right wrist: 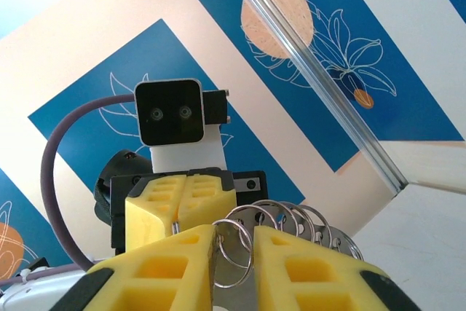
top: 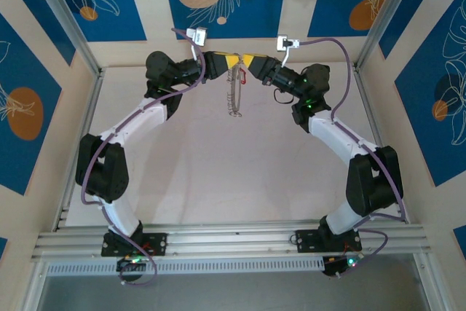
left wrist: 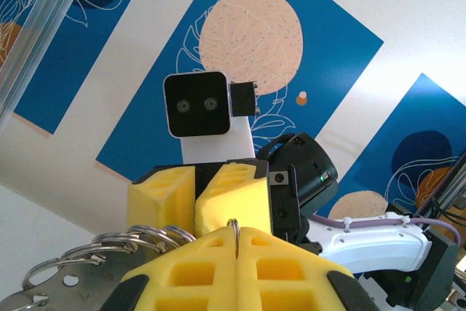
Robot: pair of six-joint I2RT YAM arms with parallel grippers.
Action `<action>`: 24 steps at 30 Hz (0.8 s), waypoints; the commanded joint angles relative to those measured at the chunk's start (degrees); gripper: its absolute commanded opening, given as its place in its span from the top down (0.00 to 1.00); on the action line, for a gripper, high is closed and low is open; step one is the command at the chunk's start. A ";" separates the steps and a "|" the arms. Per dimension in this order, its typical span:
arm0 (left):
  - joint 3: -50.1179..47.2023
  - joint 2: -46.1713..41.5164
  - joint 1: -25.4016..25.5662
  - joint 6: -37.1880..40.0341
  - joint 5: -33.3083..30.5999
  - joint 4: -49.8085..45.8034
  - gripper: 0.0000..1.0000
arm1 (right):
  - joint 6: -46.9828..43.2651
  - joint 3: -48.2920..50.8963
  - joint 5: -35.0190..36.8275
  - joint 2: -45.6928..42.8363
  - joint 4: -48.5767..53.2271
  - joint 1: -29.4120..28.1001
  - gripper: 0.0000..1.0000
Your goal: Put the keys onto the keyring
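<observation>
Grippers are facing each other tip to tip, high over the far middle of the table (top: 218, 172). The left gripper (left wrist: 234, 234) is clamping fully closed on a wire ring (left wrist: 233, 219). The right gripper (right wrist: 234, 245) is standing narrow, with split rings (right wrist: 287, 216) sitting in its gap; whether it is pinching them is unclear. The keyring (top: 234, 96) is dangling below the fingertips, with the red key (top: 244, 76) hanging beside its top.

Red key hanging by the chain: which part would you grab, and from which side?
Probably take the key by its red head, the broadest visible part; the blade is too small to make out. It hangs just right of the keyring, under the right gripper, so come from the right, its free side, clear of the chain.
</observation>
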State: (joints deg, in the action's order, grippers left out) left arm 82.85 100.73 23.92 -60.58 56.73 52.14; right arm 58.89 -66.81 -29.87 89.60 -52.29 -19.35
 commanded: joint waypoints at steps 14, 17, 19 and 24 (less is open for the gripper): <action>0.18 -1.06 0.60 0.18 0.22 3.11 1.00 | -1.31 3.37 2.19 -5.48 -1.51 1.52 0.63; 0.28 -0.97 0.60 0.07 0.22 3.14 1.00 | -1.72 3.26 1.97 -5.57 -2.21 0.99 0.63; 0.38 -0.87 0.60 0.02 0.28 3.11 1.00 | -1.95 3.09 1.91 -5.48 -2.54 0.54 0.63; 0.47 -0.91 0.60 -0.07 0.47 3.13 1.00 | -2.29 2.57 1.78 -5.15 -2.48 -0.21 0.63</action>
State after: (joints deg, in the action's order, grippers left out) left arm 82.85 100.73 23.92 -60.58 56.77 52.90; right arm 58.04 -63.81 -28.71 85.60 -53.01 -19.07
